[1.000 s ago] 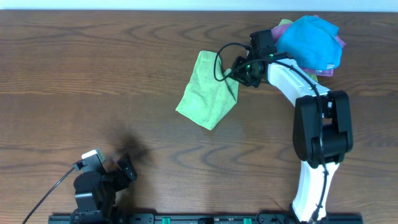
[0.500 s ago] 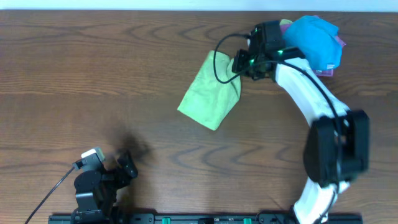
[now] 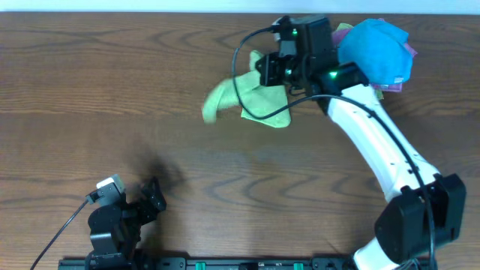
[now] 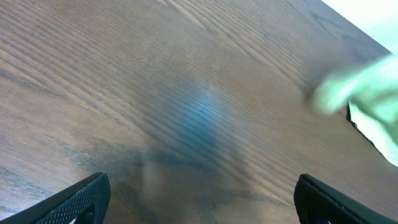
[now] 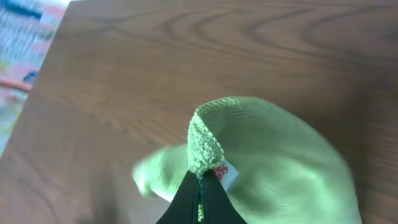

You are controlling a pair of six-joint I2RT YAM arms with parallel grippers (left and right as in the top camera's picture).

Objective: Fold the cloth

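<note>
The light olive-green cloth (image 3: 247,103) hangs bunched and blurred above the far middle of the table. My right gripper (image 3: 271,71) is shut on its edge beside a small white tag. In the right wrist view the pinched cloth (image 5: 273,155) bulges above the closed fingertips (image 5: 200,180). My left gripper (image 3: 142,202) rests at the near left, open and empty, its fingers wide apart (image 4: 199,199) over bare wood. The cloth shows as a green blur at the right edge of the left wrist view (image 4: 367,99).
A pile with a bright blue cloth (image 3: 379,49) on top of purple cloth (image 3: 409,51) lies at the far right, just behind my right arm. The dark wooden table (image 3: 112,97) runs to a white far edge.
My right gripper has lifted the cloth off the table and swung it left and toward the far edge; the cloth went from lying spread to hanging bunched. The left arm has barely moved.
</note>
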